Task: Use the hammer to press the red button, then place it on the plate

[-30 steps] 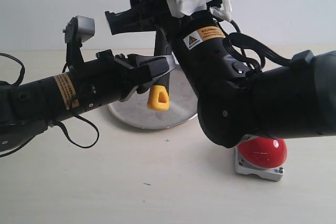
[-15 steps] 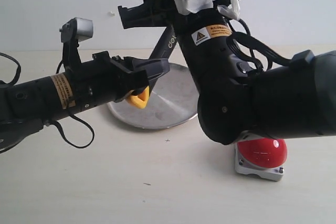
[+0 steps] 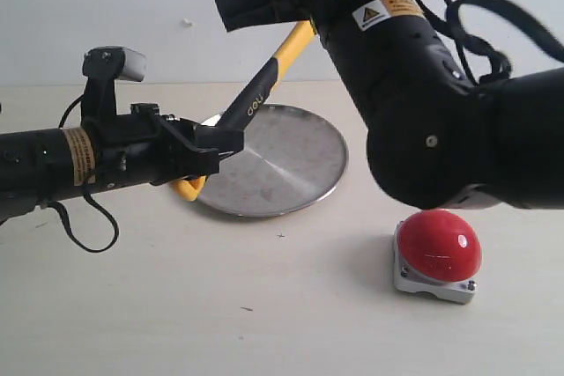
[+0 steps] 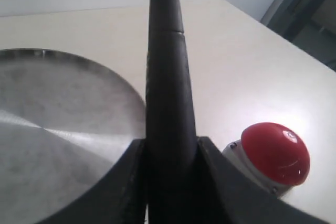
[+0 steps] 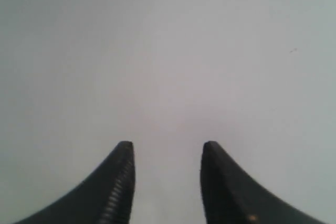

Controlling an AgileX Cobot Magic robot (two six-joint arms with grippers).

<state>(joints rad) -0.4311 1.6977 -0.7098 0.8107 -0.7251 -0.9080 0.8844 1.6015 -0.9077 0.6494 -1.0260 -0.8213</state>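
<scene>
The hammer (image 3: 256, 105) slants up over the plate (image 3: 291, 173), its yellow looped end low at the plate's left rim. Its head is hidden behind my right arm. My left gripper (image 3: 214, 142) is shut on the black handle (image 4: 170, 103) near the loop; the left wrist view shows the handle wedged between both fingers. In that view the plate (image 4: 52, 108) lies to one side and the red button (image 4: 275, 153) to the other. The red button (image 3: 438, 246) sits on its silver base at the right. My right gripper (image 3: 236, 4) hangs high, open and empty, facing the wall (image 5: 167, 148).
My bulky right arm (image 3: 423, 103) fills the upper right of the exterior view, above the button. Bare cream tabletop (image 3: 220, 305) lies in front of the plate and the button. A white wall stands behind.
My left gripper moved left and down with the hammer, and the looped end sank to the plate's left rim. The right arm rose to the right, uncovering the button.
</scene>
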